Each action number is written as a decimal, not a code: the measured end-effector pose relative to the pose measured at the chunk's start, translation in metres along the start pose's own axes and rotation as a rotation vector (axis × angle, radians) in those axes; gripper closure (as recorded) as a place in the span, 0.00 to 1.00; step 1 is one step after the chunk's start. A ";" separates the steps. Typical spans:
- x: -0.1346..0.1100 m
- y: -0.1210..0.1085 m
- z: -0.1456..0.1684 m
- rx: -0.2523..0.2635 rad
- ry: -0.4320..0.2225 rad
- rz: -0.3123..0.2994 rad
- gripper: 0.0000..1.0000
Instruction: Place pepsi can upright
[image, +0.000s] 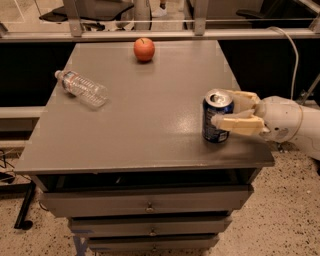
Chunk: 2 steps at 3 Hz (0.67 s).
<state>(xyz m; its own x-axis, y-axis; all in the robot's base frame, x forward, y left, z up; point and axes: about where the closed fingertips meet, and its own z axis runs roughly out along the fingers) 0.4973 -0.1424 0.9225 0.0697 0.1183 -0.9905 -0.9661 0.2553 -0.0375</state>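
Note:
The pepsi can (216, 118), dark blue with a silver top, stands upright on the grey table (150, 130) near its right front edge. My gripper (223, 109) reaches in from the right at can height. Its cream fingers (239, 125) are closed, one in front of the can and one behind it, so the can's right side sits between the fingertips. The gripper still holds the can.
A clear plastic water bottle (82, 89) lies on its side at the table's left. A red apple (144, 49) sits at the back middle. Drawers (145, 205) are under the tabletop. A railing and a cable run behind the table.

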 end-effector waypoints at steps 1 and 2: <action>0.011 0.000 -0.004 -0.015 -0.020 0.022 0.83; 0.023 0.002 -0.008 -0.022 -0.031 0.063 0.59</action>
<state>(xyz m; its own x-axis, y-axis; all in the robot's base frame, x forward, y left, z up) 0.4953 -0.1466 0.8985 0.0155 0.1634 -0.9864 -0.9741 0.2250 0.0220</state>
